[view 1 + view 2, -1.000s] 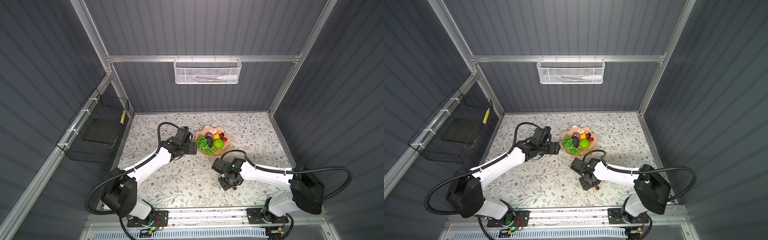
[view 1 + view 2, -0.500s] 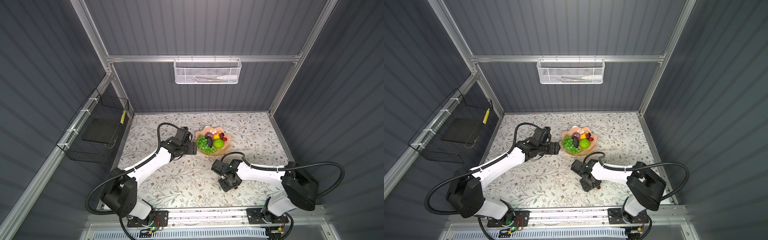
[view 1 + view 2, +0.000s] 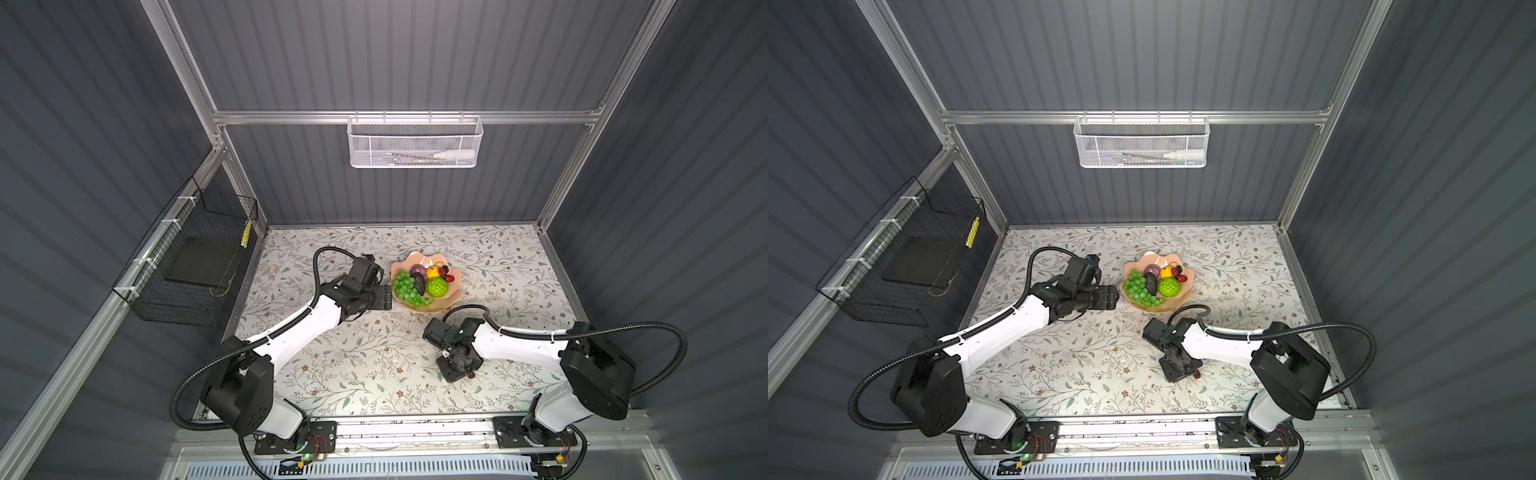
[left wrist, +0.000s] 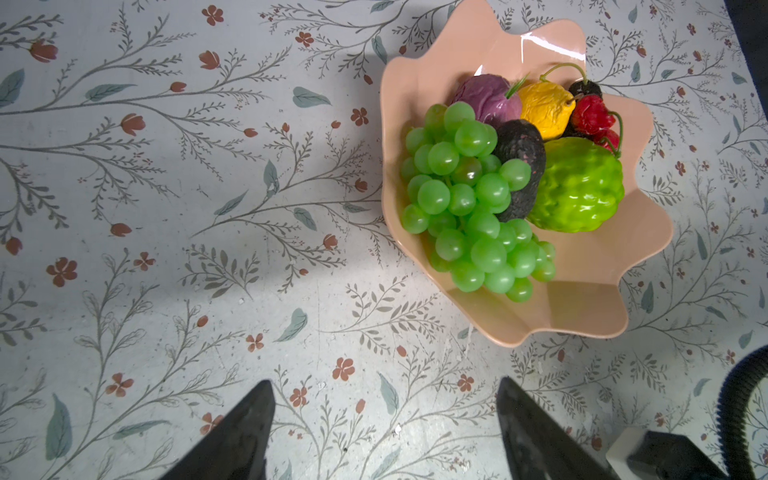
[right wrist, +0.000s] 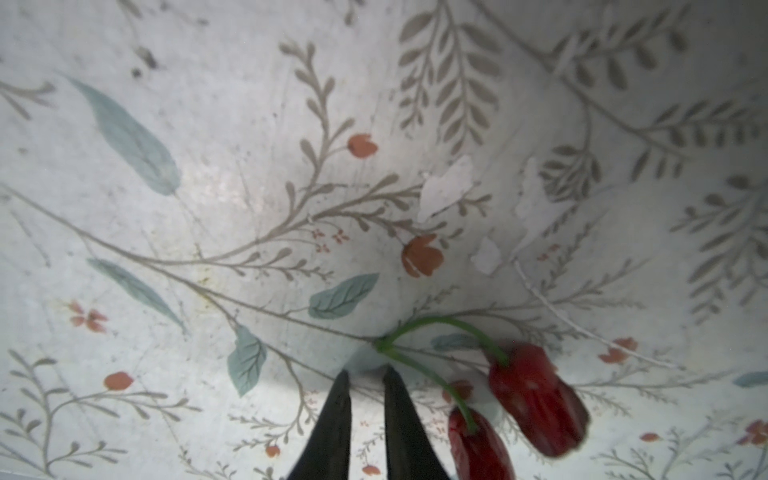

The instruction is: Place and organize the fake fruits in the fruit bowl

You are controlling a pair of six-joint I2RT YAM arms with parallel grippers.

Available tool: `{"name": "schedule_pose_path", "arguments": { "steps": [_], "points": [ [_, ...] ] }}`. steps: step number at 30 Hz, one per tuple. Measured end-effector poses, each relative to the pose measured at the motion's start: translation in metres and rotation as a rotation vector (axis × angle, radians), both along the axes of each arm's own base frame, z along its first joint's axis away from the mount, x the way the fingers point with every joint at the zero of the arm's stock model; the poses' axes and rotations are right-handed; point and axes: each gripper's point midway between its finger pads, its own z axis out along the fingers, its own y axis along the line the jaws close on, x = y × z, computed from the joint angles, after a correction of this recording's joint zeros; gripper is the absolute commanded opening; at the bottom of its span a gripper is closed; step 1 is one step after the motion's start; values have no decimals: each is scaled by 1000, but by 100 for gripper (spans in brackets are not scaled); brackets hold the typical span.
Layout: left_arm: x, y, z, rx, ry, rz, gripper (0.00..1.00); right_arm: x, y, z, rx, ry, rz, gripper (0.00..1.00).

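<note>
On the mat [image 5: 166, 216], R gripper [image 5: 365, 374] tips sit by red cherries [image 5: 536, 399], at stems.

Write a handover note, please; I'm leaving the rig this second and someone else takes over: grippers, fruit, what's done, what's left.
Left gripper: open, empty, beside the fruit bowl.
Right gripper: low over the table, jaws nearly together at the stem joint of the loose red cherries. Whether it grips the stem cannot be told.
Done: the bowl holds the grape bunch, purple fruit, yellow fruit, avocado, lime-green ball, and red and dark cherries.
Left: the loose red cherries lie on the table, apart from the bowl; secure them and put them in.
</note>
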Motion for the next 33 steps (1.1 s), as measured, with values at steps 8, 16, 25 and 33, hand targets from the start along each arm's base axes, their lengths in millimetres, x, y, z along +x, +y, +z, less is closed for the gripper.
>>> {"name": "schedule_pose_path", "arguments": {
  "steps": [8, 16, 25, 33],
  "points": [
    [1, 2, 2, -1, -6, 5, 84, 5, -1, 3, 20, -3, -23, 6],
    [0, 4, 1, 4, 0, 9, 84, 30, 4, 46, 138, -100, -58, 12],
    [0, 4, 1, 5, 2, 9, 85, 27, -7, 32, 43, -52, -13, 55],
    [0, 4, 1, 4, 1, 8, 85, 28, -5, 16, -22, 12, 34, 64]
  ]
}}
